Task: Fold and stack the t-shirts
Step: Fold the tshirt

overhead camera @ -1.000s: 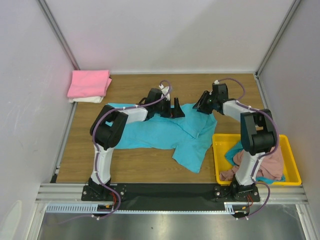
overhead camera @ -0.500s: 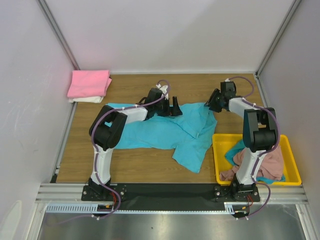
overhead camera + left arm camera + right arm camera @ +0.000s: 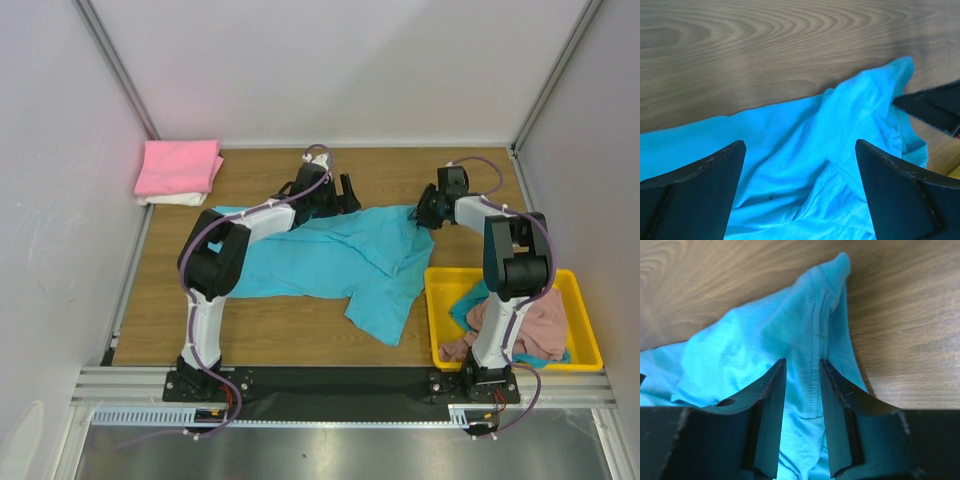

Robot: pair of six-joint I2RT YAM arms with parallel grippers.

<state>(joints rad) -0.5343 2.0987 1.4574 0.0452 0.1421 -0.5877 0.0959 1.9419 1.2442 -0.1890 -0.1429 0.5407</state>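
My right pincer is closing on the turquoise t-shirt. A seamed fold lies in the narrow gap between its fingers, at the shirt's far right corner. The tip of that corner pokes out past the fingers onto the wooden table.

My left pincer is released, its fingers spread wide over the shirt's far edge, to the left of the right one. I cannot tell whether its tips touch the cloth.

The shirt lies rumpled across the middle of the table, with one flap trailing toward the near side. Just beside that flap on the right, a yellow bin holds a dusty-pink garment and a scrap of teal cloth. In the far left corner a folded pink t-shirt rests on a folded white garment.
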